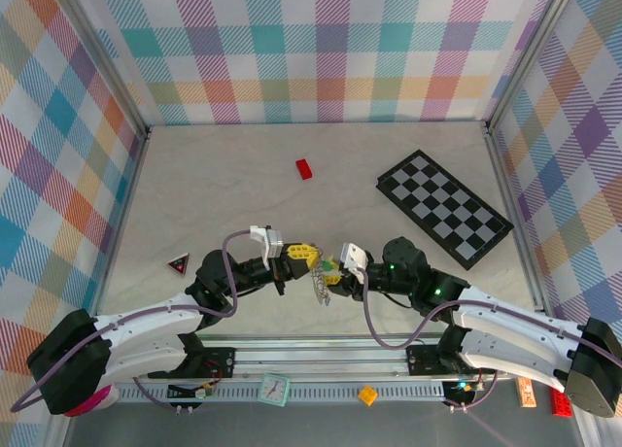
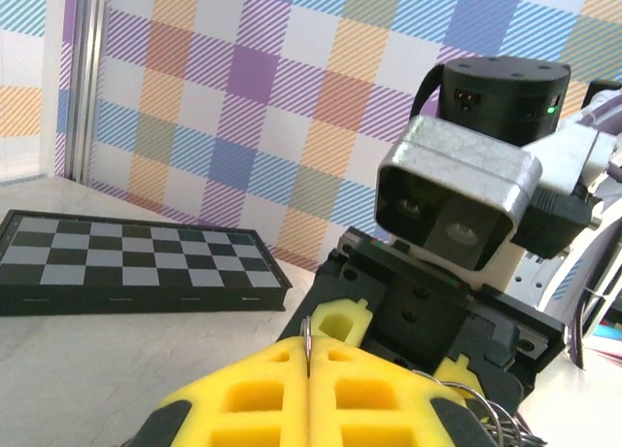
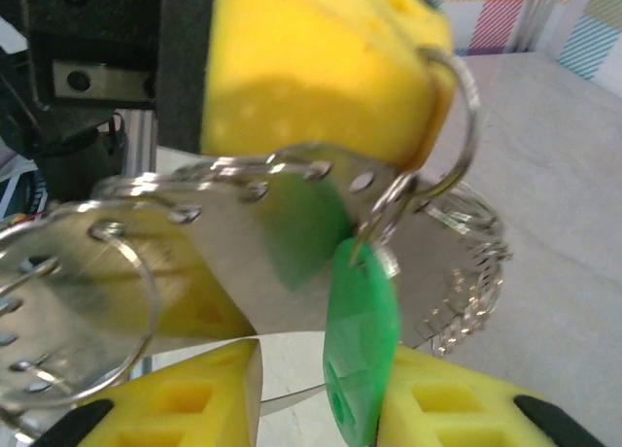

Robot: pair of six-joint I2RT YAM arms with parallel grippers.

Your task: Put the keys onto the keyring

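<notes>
My left gripper (image 1: 292,257) hangs above the middle of the table, its yellow pads (image 2: 369,394) shut on the thin edge of the keyring (image 2: 307,338). The keyring (image 1: 319,282) hangs below it as a silvery bunch: a wire loop (image 3: 466,126), a flat plate with holes and a jagged loop. A green-headed key (image 3: 362,340) dangles from a small ring on that bunch. My right gripper (image 1: 335,270) faces the left one closely. Its yellow fingers (image 3: 185,403) stand apart, with the green key head between them, leaning on the right finger and clear of the left one.
A black-and-white chequered board (image 1: 444,207) lies at the back right. A small red brick (image 1: 305,168) sits at the back centre and a red-and-black triangle (image 1: 178,264) at the left. Checked walls close three sides.
</notes>
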